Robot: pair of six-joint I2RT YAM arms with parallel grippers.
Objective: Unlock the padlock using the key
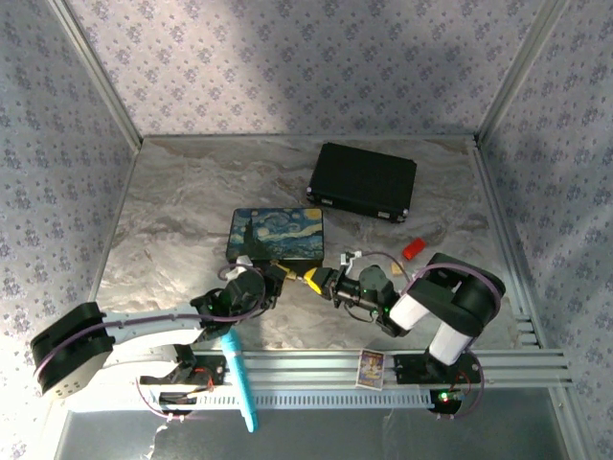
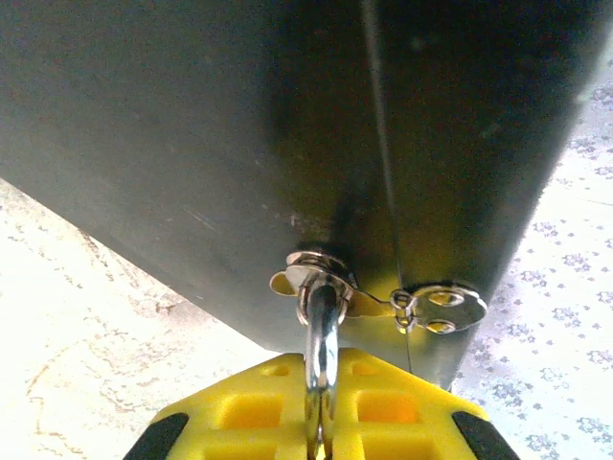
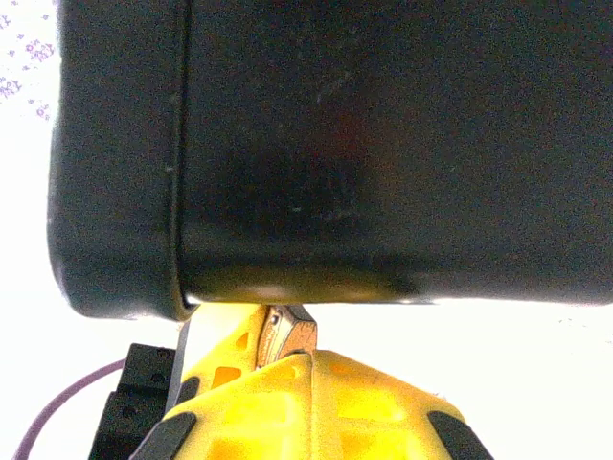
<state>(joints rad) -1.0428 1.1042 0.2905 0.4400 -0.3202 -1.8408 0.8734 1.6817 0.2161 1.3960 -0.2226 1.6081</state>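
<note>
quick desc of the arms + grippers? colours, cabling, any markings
Same build on both: left arm and right arm have black joint housings, white link segments and thin purple cables looped alongside. The left gripper and right gripper have yellow moulded fingers with recessed pockets and black outer corners. No readable markings.

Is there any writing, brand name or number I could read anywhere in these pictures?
No text here is legible.
small card on the near rail: print too small to read.
painted box: a picture, no words visible.
</note>
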